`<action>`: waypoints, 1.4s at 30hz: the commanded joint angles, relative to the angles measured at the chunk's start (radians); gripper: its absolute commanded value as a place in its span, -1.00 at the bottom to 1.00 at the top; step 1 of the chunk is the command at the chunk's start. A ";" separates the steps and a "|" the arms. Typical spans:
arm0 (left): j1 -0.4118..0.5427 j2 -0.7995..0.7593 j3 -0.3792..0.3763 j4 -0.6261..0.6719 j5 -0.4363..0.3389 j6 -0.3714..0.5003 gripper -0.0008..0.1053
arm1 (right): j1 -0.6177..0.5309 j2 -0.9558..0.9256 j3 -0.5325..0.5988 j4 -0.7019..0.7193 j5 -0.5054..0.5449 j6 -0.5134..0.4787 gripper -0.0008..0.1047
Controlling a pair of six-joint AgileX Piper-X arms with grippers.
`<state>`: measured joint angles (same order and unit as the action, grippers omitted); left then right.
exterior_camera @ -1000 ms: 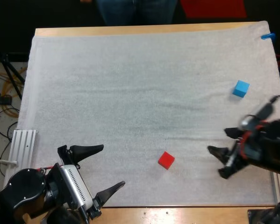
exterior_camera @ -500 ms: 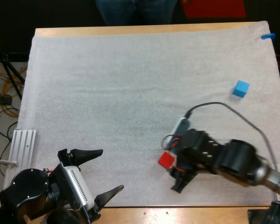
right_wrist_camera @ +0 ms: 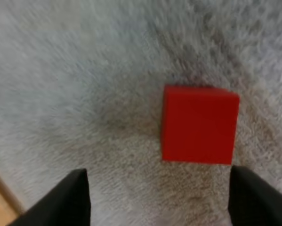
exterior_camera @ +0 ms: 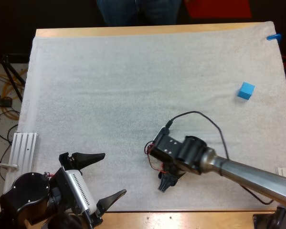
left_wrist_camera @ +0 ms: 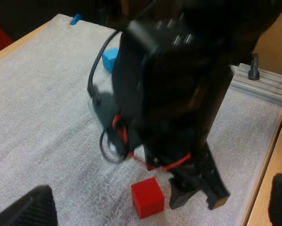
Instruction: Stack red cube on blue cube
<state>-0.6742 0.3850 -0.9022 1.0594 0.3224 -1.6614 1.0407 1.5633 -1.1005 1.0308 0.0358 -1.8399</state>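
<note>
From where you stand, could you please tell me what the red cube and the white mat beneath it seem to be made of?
Red cube: probably hard plastic or painted wood. Its faces are flat, evenly coloured and matte, with crisp edges and no glare.
White mat: likely a soft foam sheet or fleece-like fabric. Its surface looks fuzzy and finely pebbled.

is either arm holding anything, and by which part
Nothing is held: right gripper at the red cube, jaws open and clear of it; left gripper open, empty.
</note>
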 commanded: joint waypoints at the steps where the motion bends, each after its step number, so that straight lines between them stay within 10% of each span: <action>1: -0.004 0.002 -0.005 -0.001 0.004 0.006 0.65 | -0.002 0.011 -0.008 -0.013 0.026 0.004 0.14; 32: -0.004 0.002 -0.005 0.022 0.004 0.006 0.65 | -0.107 0.174 -0.008 -0.105 -0.077 0.065 0.14; 42: -0.004 0.002 -0.005 0.022 0.004 0.006 0.65 | -0.107 0.163 -0.008 -0.104 -0.024 0.068 -0.67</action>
<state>-0.6742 0.3850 -0.9022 1.0901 0.3224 -1.6614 0.9357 1.7435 -1.1005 0.9254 0.0000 -1.7728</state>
